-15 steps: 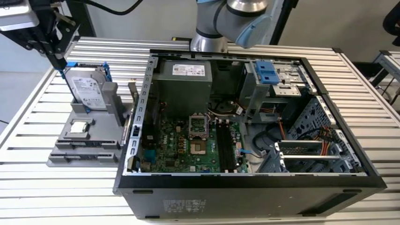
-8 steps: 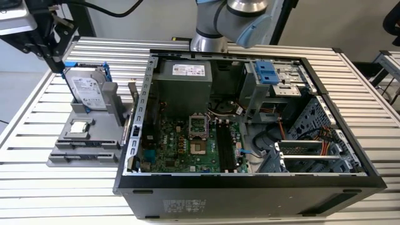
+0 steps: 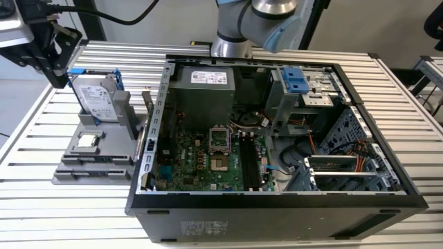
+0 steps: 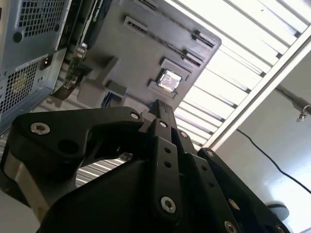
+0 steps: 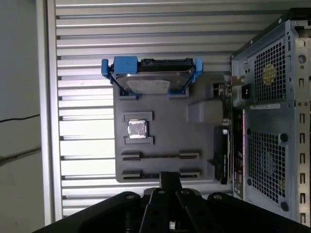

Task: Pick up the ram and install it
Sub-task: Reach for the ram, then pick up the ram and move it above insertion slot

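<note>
Nearest on the exterior view's left, the grey holder tray (image 5: 204,141) lies on the slatted surface (image 3: 69,212) just beside the open computer case (image 3: 277,201). That puts every part within a short reach of the board. At the tray's near end are 2 clip rows. In the first wrist view a thin strip stands on edge between the clips of one row, and I take this to be the ram (image 5: 160,156), held upright so its long sides are free to be pinched. It is not yet lifted.

Farther along the tray, the small square chip (image 5: 137,129) lies flat in its own pocket. At the far end the hard drive (image 3: 97,98) leans in its blue frame.

The gripper (image 3: 58,77) hangs in the air above that far end, well apart from the ram. Its fingers (image 5: 165,180) look drawn together, with nothing between them.

Inside the case, the black memory slots (image 3: 247,161) lie lengthwise on the motherboard. They look unfilled - the install has not begun.
</note>
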You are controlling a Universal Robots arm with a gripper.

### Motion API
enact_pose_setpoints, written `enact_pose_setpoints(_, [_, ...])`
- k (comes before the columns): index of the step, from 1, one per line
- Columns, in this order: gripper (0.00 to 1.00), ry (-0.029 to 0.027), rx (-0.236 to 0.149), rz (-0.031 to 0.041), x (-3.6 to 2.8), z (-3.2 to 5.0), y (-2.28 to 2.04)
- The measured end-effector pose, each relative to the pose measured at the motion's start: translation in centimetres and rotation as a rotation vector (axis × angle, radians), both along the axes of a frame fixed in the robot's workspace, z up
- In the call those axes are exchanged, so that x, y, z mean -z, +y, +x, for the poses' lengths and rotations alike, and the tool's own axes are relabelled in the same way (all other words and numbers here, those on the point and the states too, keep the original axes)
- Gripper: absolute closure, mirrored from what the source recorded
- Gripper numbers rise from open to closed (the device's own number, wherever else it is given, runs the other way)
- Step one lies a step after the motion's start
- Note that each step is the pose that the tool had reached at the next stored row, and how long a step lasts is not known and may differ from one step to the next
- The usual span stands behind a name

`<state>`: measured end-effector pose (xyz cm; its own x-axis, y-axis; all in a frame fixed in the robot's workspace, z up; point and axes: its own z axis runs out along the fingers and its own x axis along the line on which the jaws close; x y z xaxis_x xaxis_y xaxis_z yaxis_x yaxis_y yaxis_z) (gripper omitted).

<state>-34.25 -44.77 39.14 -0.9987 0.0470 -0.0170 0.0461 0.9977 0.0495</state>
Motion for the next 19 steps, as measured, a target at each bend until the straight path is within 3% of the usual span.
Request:
enact_pose_setpoints(16, [1.0, 0.0014, 0.0, 0.0, 0.2, -0.23, -3.14])
enact_pose_setpoints(19, [1.0, 0.0015, 0.0, 0.0, 0.22, -0.25, -3.4])
